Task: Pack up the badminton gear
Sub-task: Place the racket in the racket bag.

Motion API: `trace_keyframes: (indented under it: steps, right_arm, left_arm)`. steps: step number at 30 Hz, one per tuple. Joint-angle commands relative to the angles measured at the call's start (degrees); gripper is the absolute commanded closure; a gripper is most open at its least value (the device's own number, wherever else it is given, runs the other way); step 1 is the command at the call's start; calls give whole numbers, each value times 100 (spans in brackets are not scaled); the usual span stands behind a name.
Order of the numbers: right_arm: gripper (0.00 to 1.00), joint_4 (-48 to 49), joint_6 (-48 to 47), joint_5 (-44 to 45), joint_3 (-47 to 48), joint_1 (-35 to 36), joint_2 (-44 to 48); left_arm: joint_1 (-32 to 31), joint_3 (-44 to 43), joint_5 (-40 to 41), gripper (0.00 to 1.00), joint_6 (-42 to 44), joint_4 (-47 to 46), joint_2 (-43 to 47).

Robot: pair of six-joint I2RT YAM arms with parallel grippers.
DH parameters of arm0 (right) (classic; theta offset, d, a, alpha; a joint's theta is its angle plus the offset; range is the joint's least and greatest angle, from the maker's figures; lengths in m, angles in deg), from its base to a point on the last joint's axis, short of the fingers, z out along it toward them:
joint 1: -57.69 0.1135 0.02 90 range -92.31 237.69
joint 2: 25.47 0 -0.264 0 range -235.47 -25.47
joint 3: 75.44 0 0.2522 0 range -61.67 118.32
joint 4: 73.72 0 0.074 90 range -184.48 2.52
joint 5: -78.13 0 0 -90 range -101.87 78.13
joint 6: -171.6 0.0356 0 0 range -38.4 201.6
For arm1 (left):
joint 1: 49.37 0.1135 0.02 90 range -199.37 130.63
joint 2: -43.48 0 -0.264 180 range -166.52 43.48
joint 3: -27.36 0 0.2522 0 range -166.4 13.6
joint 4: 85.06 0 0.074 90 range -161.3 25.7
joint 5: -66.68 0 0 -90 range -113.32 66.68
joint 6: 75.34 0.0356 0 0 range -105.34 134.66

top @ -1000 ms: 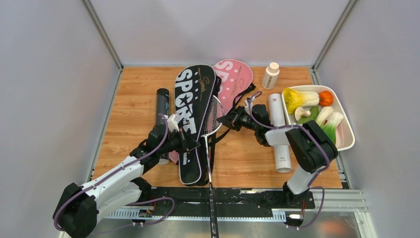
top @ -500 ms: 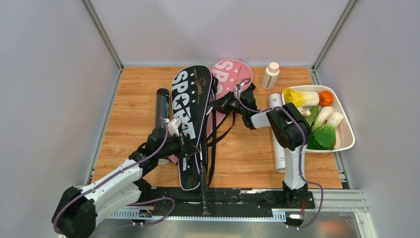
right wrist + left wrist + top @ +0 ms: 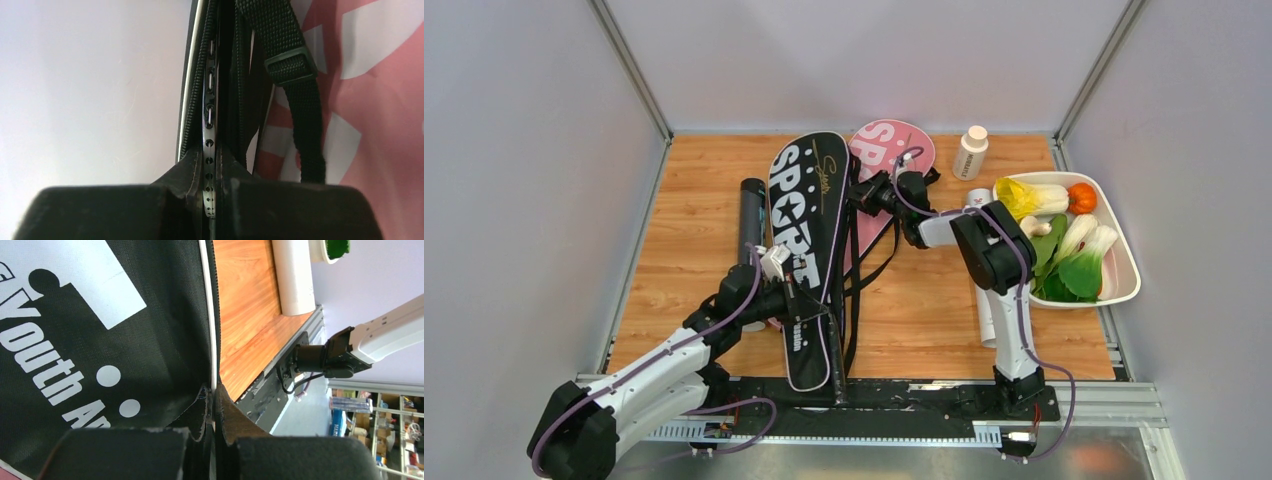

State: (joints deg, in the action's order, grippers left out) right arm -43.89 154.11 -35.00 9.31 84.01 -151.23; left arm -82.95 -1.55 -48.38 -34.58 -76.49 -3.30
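Top external view: left gripper (image 3: pixel 792 292) clamped on the black bag (image 3: pixel 809 215) toward the table's (image 3: pixel 924 320) near edge; right gripper (image 3: pixel 867 195) clamped on the white racket (image 3: pixel 208 127) by its rim.

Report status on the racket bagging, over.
Both shut: left gripper on black bag edge, right gripper on racket frame at the bag's open zip. Loose black strap lies beside the opening, across pink bag. Over.
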Motion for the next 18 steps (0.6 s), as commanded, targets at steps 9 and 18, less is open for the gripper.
trace_keyframes:
  steps: [9,18]
  right_arm:
    - [100,280,212,1650,708,367,-358]
    - [82,-320,-123,1174,1236,415,-672]
  left_arm:
    - [-17,112,-546,100,-751,-733,254]
    - [-17,218,-186,100,-699,-588,177]
